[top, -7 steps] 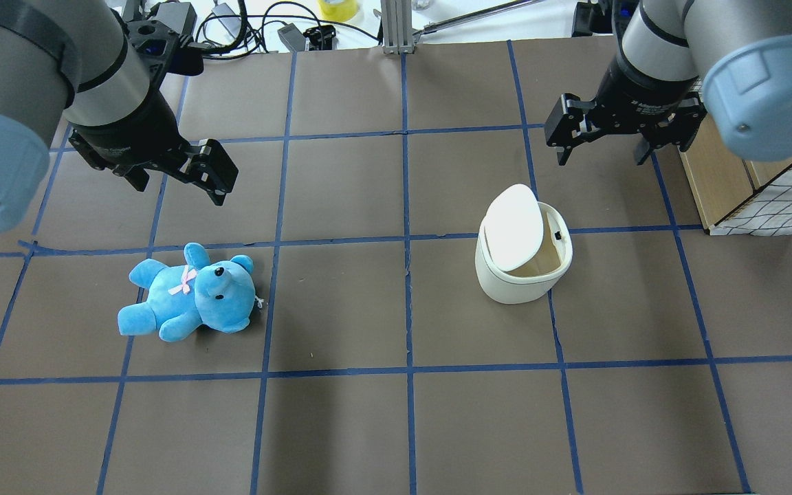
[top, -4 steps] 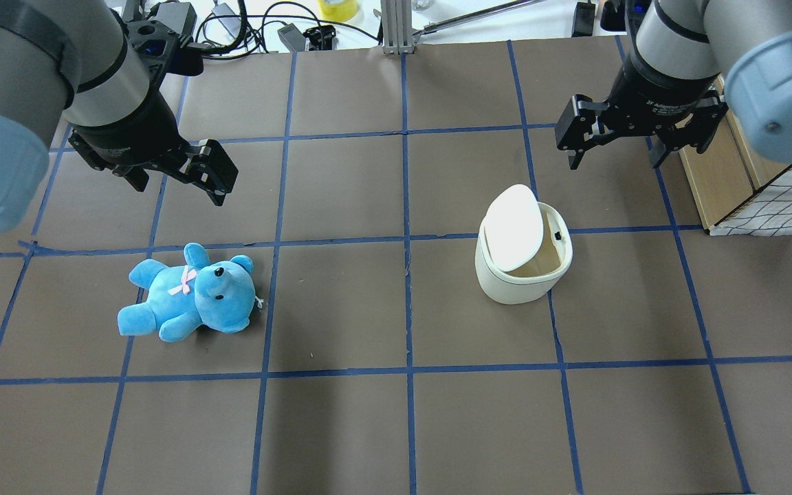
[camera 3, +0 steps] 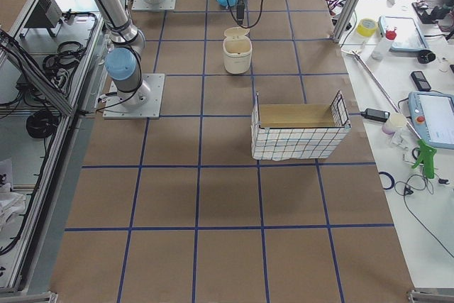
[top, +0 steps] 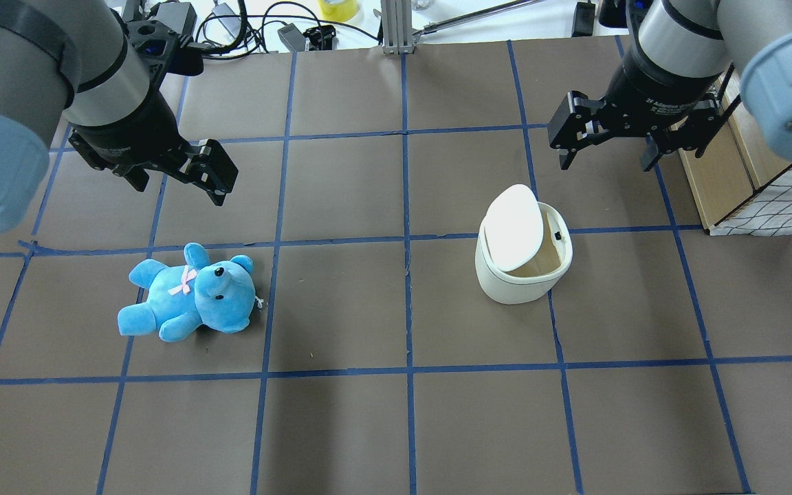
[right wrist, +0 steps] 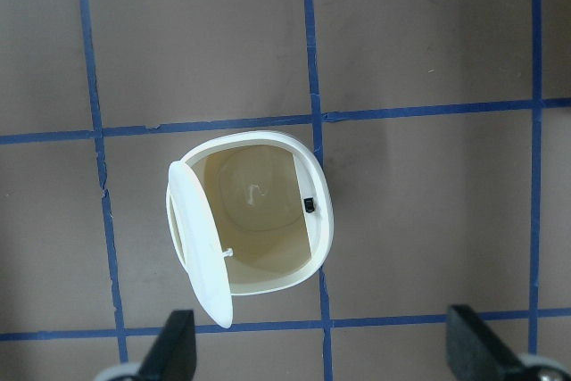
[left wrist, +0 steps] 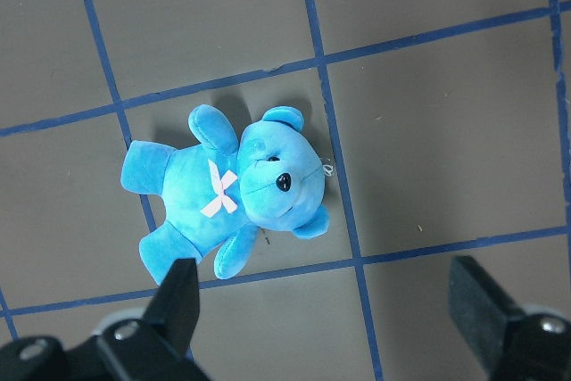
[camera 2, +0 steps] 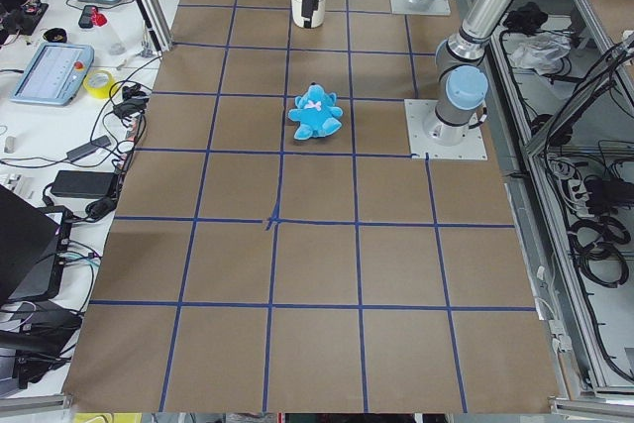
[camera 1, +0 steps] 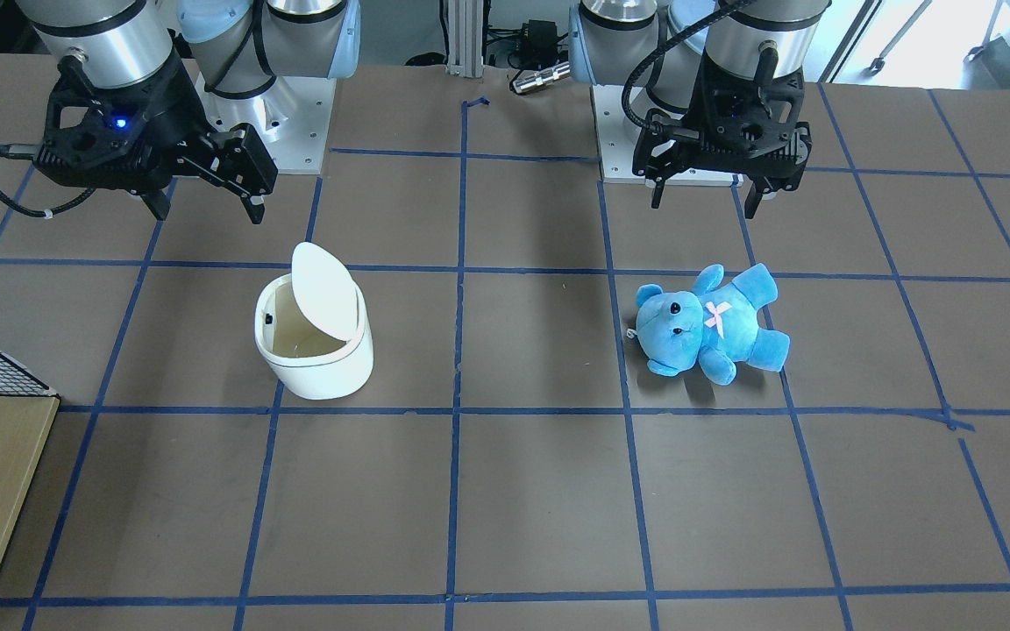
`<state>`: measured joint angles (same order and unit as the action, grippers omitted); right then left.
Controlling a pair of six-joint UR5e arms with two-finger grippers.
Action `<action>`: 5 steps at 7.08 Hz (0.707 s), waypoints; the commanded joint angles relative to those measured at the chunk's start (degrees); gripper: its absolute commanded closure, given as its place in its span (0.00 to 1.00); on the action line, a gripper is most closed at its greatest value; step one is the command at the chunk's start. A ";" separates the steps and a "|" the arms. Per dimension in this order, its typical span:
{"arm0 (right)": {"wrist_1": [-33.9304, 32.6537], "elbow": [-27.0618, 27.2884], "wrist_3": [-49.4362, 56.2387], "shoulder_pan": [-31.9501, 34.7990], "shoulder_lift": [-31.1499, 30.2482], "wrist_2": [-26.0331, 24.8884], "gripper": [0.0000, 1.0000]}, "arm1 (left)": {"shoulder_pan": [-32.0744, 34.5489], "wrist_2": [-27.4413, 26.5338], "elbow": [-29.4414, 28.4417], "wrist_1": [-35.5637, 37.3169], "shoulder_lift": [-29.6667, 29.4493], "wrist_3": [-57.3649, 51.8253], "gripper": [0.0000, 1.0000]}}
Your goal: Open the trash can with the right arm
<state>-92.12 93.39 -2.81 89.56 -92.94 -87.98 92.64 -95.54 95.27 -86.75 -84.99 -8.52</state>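
Observation:
The white trash can (top: 521, 278) stands right of the table's middle. Its flip lid (top: 514, 227) is tilted up and the cream inside shows. It also shows in the front view (camera 1: 321, 368), the right side view (camera 3: 237, 53) and the right wrist view (right wrist: 321, 220), seen from straight above. My right gripper (top: 605, 163) is open and empty. It hangs above the table just beyond the can and touches nothing; in the front view (camera 1: 207, 213) a blue light glows on it. My left gripper (top: 179, 192) is open and empty, above the blue plush bear (top: 190, 295).
The bear lies on its back on the table's left side (camera 1: 707, 324) (left wrist: 232, 194). A wooden box with a wire-mesh wall (top: 733, 172) (camera 3: 298, 129) stands at the right edge near my right arm. Cables and devices lie past the far edge (top: 245, 27).
My right arm drifted a little to the right, then back, with the gripper open throughout. The can's lid stayed tilted up. My left arm and the bear have not moved.

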 commanded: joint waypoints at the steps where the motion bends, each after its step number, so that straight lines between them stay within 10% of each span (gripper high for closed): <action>1: 0.18 0.39 0.00 0.00 0.04 -0.09 0.00 | 0.00 0.00 0.00 0.00 0.00 0.00 0.00; 5: 1.06 0.48 0.00 0.00 0.13 -0.35 0.00 | 0.00 0.00 0.00 0.00 0.00 0.00 0.00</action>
<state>-91.37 93.83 -2.81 89.58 -92.82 -88.19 92.64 -95.54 95.27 -86.75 -84.99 -8.53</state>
